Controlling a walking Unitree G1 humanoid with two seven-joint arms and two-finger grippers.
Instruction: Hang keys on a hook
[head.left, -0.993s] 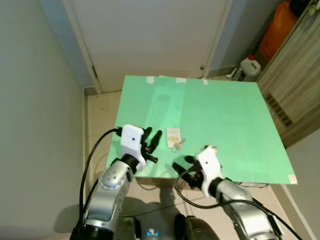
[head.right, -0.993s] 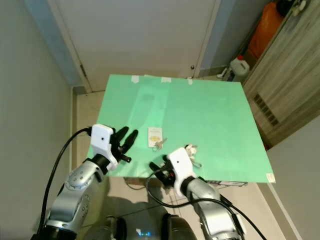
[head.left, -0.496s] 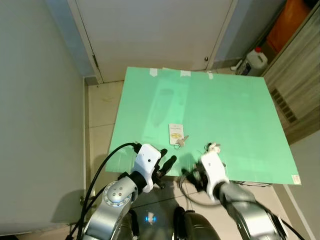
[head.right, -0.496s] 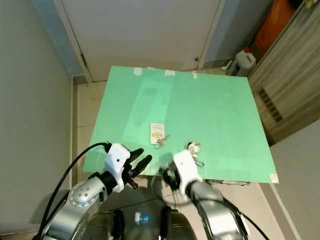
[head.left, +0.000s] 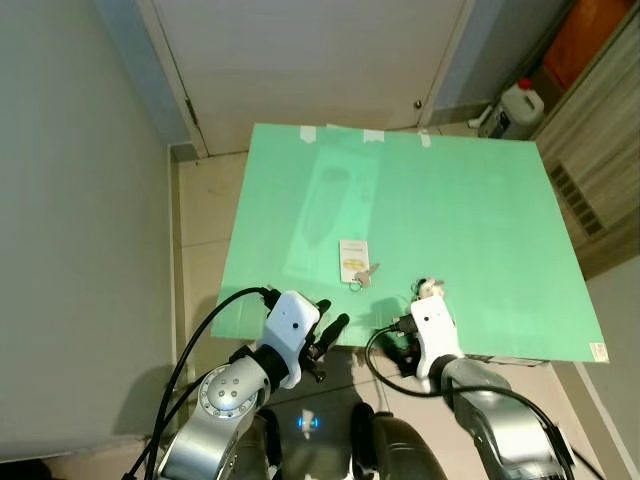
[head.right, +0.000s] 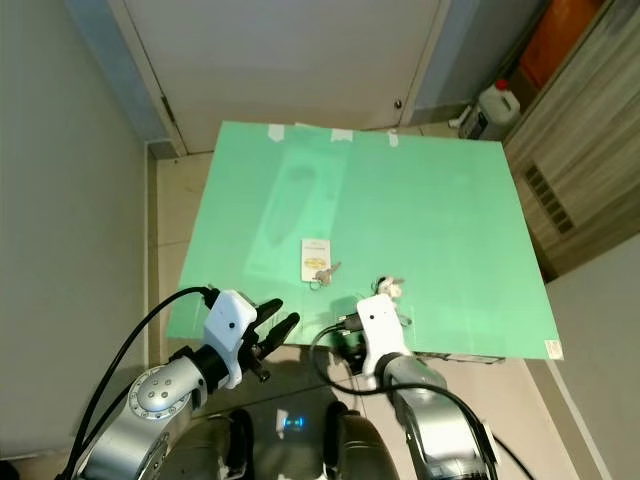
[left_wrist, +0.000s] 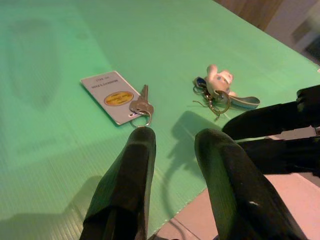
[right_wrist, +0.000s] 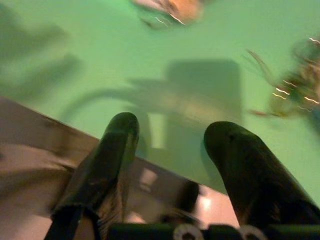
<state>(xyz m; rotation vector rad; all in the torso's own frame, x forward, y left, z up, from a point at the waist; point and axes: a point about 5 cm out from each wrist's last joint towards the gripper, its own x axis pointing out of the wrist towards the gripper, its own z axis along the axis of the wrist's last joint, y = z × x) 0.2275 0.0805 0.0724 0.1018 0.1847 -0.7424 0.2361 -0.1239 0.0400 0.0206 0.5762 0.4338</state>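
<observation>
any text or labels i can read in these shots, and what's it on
White tag on the key, lying on the green table: a line of small print along one edge and a yellow oval label with print, all too small to read.
White jug on the floor by the wall: no legible label.
Second key bunch with a figurine: no text visible.
Nothing else carries readable text.
</observation>
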